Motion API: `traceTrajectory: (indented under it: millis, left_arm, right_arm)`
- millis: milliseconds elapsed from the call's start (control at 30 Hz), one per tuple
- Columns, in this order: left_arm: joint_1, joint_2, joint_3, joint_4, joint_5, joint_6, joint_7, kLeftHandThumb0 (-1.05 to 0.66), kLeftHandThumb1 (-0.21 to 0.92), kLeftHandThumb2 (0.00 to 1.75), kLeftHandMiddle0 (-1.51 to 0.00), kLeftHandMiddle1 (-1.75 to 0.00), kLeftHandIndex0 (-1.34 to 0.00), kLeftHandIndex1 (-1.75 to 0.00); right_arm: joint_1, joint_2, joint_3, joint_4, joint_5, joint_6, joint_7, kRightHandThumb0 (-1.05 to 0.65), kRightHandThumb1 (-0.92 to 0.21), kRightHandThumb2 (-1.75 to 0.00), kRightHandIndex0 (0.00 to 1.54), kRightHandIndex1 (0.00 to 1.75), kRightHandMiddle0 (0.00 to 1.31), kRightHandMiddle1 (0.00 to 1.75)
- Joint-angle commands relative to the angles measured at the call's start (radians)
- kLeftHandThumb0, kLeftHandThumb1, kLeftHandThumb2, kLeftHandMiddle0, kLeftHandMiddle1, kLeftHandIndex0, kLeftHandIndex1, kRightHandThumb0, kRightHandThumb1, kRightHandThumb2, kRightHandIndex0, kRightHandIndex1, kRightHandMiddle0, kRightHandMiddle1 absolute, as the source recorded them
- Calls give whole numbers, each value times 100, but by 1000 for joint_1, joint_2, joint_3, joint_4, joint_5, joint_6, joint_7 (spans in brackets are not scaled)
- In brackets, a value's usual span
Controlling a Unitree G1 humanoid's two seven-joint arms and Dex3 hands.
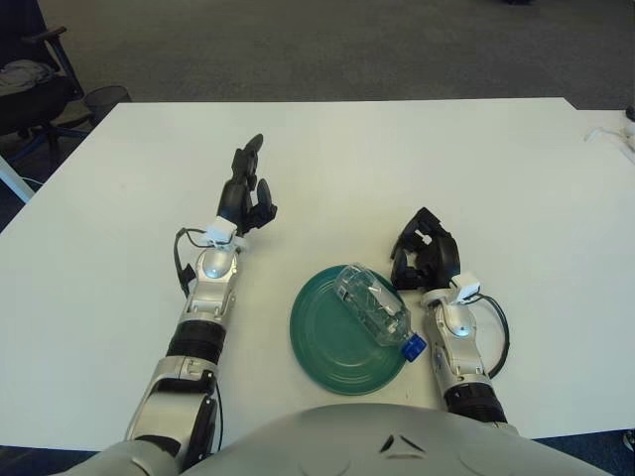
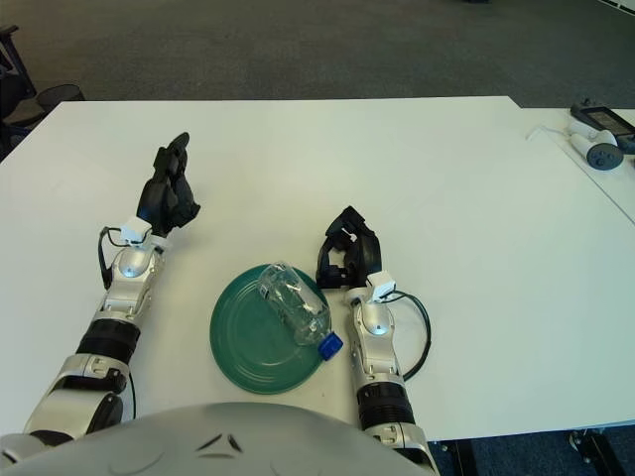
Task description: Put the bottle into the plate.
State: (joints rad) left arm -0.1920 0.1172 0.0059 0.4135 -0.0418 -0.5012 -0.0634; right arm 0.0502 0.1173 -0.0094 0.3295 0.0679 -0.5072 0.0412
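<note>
A clear plastic bottle with a blue cap lies on its side in the green plate near the table's front edge; the cap end reaches the plate's right rim. My right hand is just right of the plate, fingers curled and holding nothing, close to the bottle but apart from it. My left hand is to the left of and beyond the plate, fingers stretched out and empty.
The white table spreads out behind the plate. A handheld controller and a dark device lie at the far right. A chair and a bin stand on the floor off the table's left corner.
</note>
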Motion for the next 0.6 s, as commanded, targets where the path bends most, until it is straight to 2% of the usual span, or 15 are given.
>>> traceTrajectory:
  millis: [0,33,100,200,233,333,567]
  left_arm:
    - [35,-11,6,74,-44,-10,-67,-76,83,82,-11,-102,-3,-136]
    - [36,-18,11,84,-63,-1,-83,-62,81,78,-13,-119,-12,-150]
    - [32,-31,21,110,-82,6,-97,-52,69,88,-20,-146,-26,-162]
    - [30,-46,27,143,-68,4,-75,-17,40,118,-46,-165,-48,-159]
    - [34,-51,27,148,-57,11,-57,-11,33,126,-53,-169,-53,-158]
    - [44,-62,30,153,-36,23,-27,-4,19,144,-66,-170,-55,-169]
    - [136,-96,11,90,38,54,61,-1,7,158,-81,-168,-57,-174]
  right_arm:
    - [69,15,-18,94,26,4,1,0,5,-170,92,164,66,175]
    - [70,15,-17,92,21,4,-4,0,5,-170,92,164,66,175]
    - [69,14,-16,91,10,6,-15,0,5,-170,92,164,66,175]
    - [71,13,-14,88,-2,8,-26,0,7,-172,94,164,68,175]
    - [72,13,-13,86,-3,8,-28,0,8,-172,94,164,68,175]
    - [74,13,-11,84,-2,9,-30,0,8,-173,94,163,68,175]
    - [82,9,-7,72,-12,18,-41,0,8,-172,95,161,69,175]
